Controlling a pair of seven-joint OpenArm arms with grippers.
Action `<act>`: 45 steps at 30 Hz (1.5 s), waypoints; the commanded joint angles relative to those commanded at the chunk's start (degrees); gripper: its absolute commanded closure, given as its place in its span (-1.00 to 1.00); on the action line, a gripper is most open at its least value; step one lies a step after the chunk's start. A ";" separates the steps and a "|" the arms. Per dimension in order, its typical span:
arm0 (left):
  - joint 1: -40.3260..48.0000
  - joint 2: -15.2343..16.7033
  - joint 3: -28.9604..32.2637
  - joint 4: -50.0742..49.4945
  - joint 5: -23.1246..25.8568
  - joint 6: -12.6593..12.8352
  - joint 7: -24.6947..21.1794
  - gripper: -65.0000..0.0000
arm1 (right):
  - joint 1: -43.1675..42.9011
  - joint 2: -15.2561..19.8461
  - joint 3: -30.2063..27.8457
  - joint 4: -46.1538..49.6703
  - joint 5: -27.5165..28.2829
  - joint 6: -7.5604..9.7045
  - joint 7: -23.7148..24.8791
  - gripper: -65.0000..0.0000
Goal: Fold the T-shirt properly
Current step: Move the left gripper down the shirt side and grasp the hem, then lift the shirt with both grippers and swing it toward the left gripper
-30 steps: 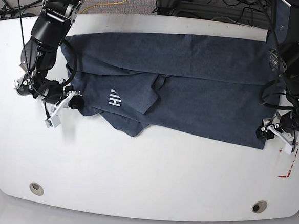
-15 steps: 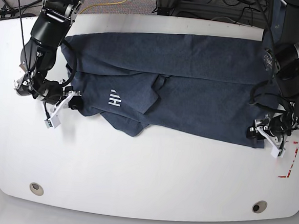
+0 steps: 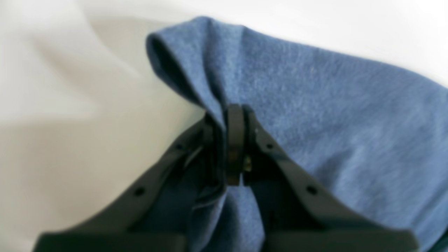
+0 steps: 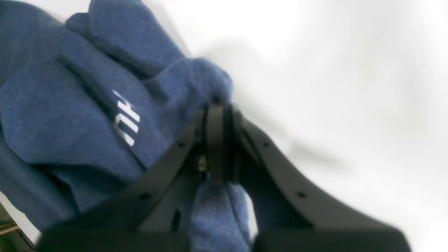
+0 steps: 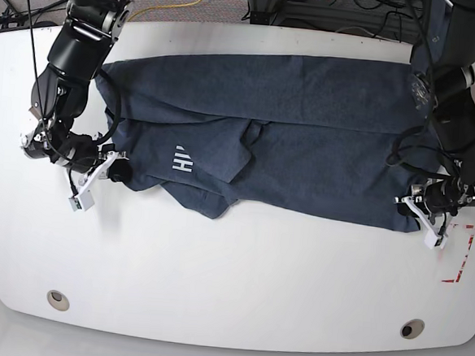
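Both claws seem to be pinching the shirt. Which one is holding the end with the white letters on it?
The right gripper, on the base view's left, pinches the T-shirt beside the white lettering. The left gripper holds the plain far end.

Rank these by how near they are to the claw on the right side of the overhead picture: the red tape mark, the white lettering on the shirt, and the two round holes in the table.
From the left gripper:
1. Red tape mark, just beside it at the table's right edge.
2. Right-hand hole, near the front edge.
3. White lettering, on the T-shirt's left part.
4. Left-hand hole, at the far front corner.
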 joint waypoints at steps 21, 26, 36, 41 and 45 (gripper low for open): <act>-5.71 6.51 0.09 39.74 0.18 0.00 17.58 1.00 | 32.35 7.65 -11.60 -6.51 -2.90 0.00 -0.09 1.00; -10.64 5.27 -1.32 47.38 0.18 0.00 20.57 1.00 | 43.43 9.05 -14.15 -12.04 -2.73 0.00 0.00 1.00; -24.53 0.97 -1.58 50.55 0.09 0.00 23.74 1.00 | 54.27 9.23 -15.82 -12.22 -2.64 0.00 -6.42 1.00; -23.12 0.88 -0.97 50.55 0.00 0.00 23.74 1.00 | 54.27 9.32 -15.21 -12.22 -2.64 0.00 -10.20 1.00; -17.32 1.14 -0.88 53.19 0.00 0.00 23.74 1.00 | 53.27 9.32 -10.02 -11.87 -1.67 0.00 -12.13 1.00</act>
